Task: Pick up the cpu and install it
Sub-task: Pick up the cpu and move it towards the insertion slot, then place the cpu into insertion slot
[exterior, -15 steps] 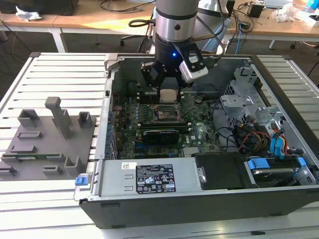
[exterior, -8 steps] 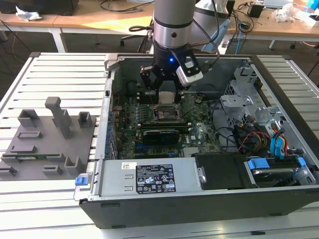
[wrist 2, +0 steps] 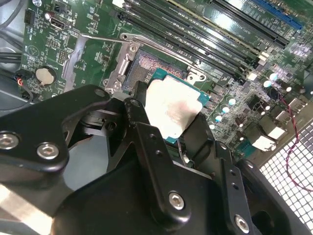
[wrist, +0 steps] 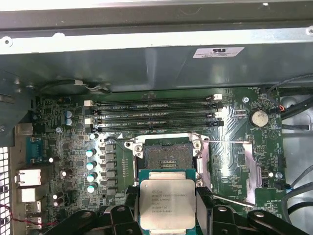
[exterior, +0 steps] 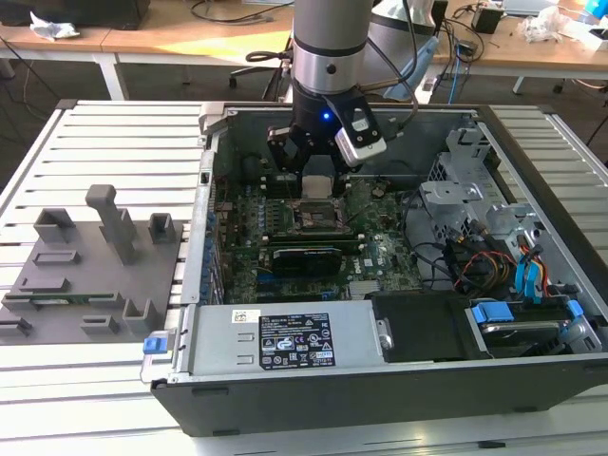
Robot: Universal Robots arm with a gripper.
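The cpu (wrist: pixel 167 203), a square silver-topped chip, is pinched at two opposite edges by the claw (exterior: pixel 315 173). It hangs close over the open socket (wrist: pixel 164 156) on the green motherboard (wrist: pixel 73 147), inside an open computer case (exterior: pixel 380 380) lying on a slatted counter (exterior: pixel 95 123). The step in hand appears to be installation: the chip is lifted but not yet seated. Seating likely calls for squaring its edges to the socket frame and lowering it gently.

Slatted table (exterior: pixel 95 123) bears computer case (exterior: pixel 380 399) (open), grey fixture (exterior: pixel 95 277).
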